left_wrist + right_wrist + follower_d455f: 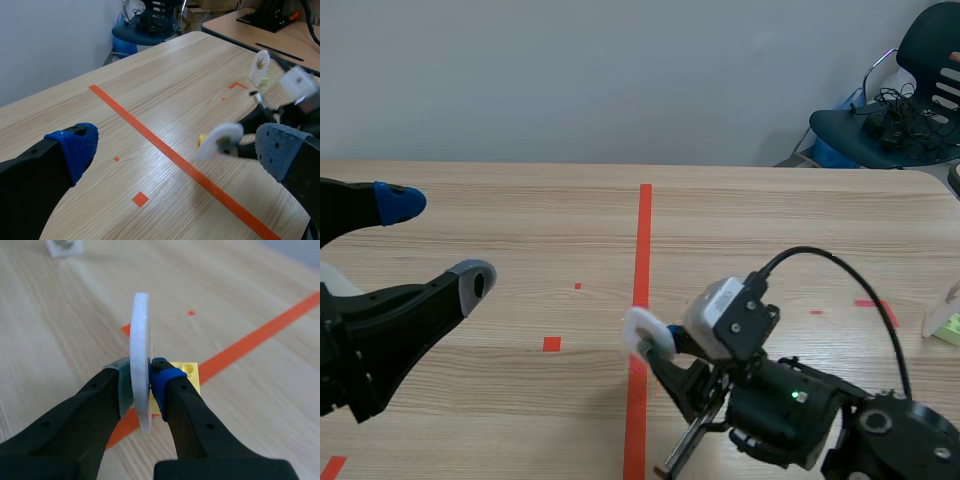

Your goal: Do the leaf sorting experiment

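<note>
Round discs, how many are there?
2. One white disc is clamped in the right gripper over the tape line; one leaf disc stands beyond it on the table.

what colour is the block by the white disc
The block is yellow; right wrist view shows it best.

table (pixel 500 230): pale wood grain, matt; disc (pixel 140 355): smooth white plastic; block (pixel 190 374): smooth yellow plastic; pads (pixel 80 146): dotted, rubbery
</note>
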Controlling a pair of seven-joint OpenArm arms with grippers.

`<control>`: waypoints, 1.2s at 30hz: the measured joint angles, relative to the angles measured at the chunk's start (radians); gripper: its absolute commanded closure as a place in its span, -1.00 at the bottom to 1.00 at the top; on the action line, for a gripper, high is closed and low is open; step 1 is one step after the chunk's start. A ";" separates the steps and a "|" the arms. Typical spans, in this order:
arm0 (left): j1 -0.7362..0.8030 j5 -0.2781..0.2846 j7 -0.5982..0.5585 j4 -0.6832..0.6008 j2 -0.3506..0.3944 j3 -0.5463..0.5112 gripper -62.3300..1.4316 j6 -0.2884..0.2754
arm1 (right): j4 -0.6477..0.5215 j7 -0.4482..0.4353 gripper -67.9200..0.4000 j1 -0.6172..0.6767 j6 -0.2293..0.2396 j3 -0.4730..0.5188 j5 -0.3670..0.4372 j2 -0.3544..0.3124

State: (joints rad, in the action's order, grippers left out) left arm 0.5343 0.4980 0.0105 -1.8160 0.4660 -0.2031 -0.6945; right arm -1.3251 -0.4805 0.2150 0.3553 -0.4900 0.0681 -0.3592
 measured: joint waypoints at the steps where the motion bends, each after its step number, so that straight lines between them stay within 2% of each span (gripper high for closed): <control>1: 0.000 0.000 0.000 0.000 0.000 0.000 -1.00 0.000 | -0.052 0.006 0.80 0.038 0.000 0.043 0.032 -0.016; 4: 0.000 0.000 0.000 0.002 0.000 0.000 -1.00 0.000 | -0.189 0.018 0.80 0.165 0.000 0.201 0.110 -0.048; 7: 0.000 0.000 -0.003 0.002 0.000 0.000 -1.00 0.000 | -0.265 0.052 0.80 0.271 0.000 0.364 0.176 -0.050; 10: 0.000 0.000 -0.003 0.002 0.000 0.000 -1.00 0.000 | -0.271 0.079 0.80 0.332 0.000 0.506 0.263 -0.046; 13: 0.000 0.000 -0.003 0.002 0.000 0.000 -1.00 0.000 | -0.234 0.137 0.80 0.333 -0.002 0.595 0.295 -0.045; 16: 0.000 0.000 -0.005 0.002 0.000 0.000 -1.00 0.000 | -0.140 0.143 0.80 0.289 -0.019 0.612 0.299 -0.045; 22: 0.000 0.000 -0.004 0.002 0.000 0.000 -1.00 0.000 | 0.149 0.141 0.80 0.116 -0.027 0.596 0.299 -0.021; 25: 0.000 0.000 -0.004 0.002 0.000 0.000 -1.00 0.000 | 0.255 0.130 0.80 0.050 -0.031 0.590 0.299 -0.007; 27: 0.000 0.000 -0.004 0.002 0.000 0.000 -1.00 0.000 | 0.291 0.106 0.80 0.028 -0.046 0.589 0.299 0.002; 30: 0.000 0.000 -0.004 0.002 0.000 0.000 -1.00 0.000 | 0.306 0.109 0.75 0.018 -0.109 0.586 0.299 0.005; 32: 0.000 0.000 -0.004 0.002 0.000 0.000 -1.00 0.000 | 0.305 0.113 0.62 0.018 -0.146 0.586 0.300 0.004; 34: 0.000 0.000 -0.004 0.002 0.000 0.000 -1.00 0.000 | 0.304 0.152 0.51 0.019 -0.180 0.586 0.299 0.004; 36: 0.000 0.000 -0.004 0.002 0.000 0.000 -1.00 0.000 | 0.303 0.157 0.39 0.026 -0.201 0.586 0.299 0.004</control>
State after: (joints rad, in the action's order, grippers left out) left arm 0.5343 0.4976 0.0063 -1.8141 0.4656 -0.2031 -0.6945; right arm -1.0218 -0.3237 0.2405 0.1543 0.0959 0.3676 -0.3550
